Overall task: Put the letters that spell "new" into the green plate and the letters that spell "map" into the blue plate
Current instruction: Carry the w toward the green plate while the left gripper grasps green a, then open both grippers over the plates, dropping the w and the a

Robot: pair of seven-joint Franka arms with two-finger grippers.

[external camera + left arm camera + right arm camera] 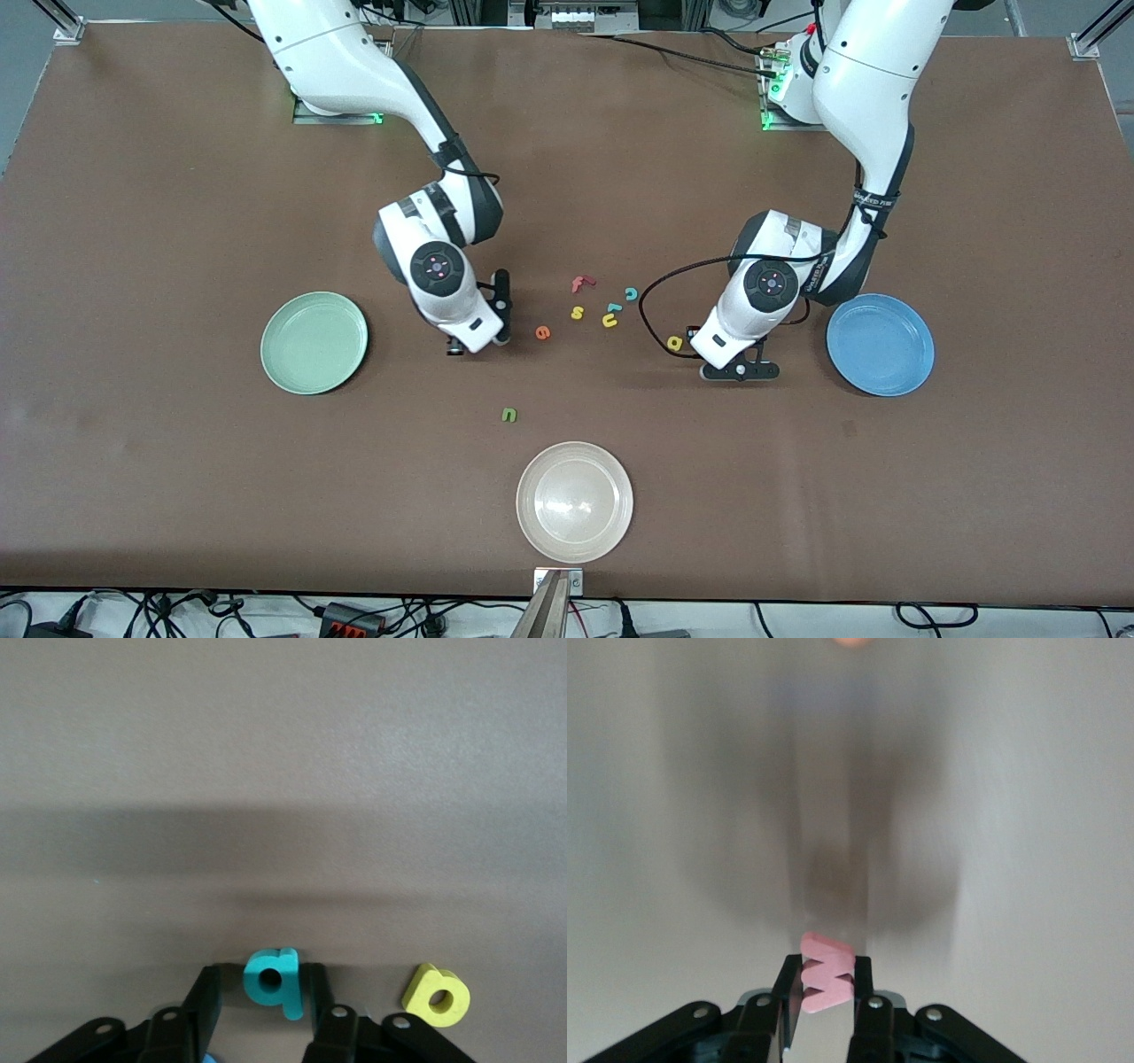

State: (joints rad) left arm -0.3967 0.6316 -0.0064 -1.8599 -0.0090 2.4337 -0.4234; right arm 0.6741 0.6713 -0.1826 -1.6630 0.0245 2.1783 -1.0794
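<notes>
My right gripper (819, 985) clamps the pink w (827, 974) over the desk (177, 177) beside the orange e (543, 332). My left gripper (262, 992) is closing on the teal p (275, 979), stem alongside one finger, beside the yellow a (436, 997).

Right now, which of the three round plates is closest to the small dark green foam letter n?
The whitish-beige plate, nearest the front camera. The dark green n lies just above its rim, while the pale mint-green plate and medium-blue plate sit much farther off.
</notes>
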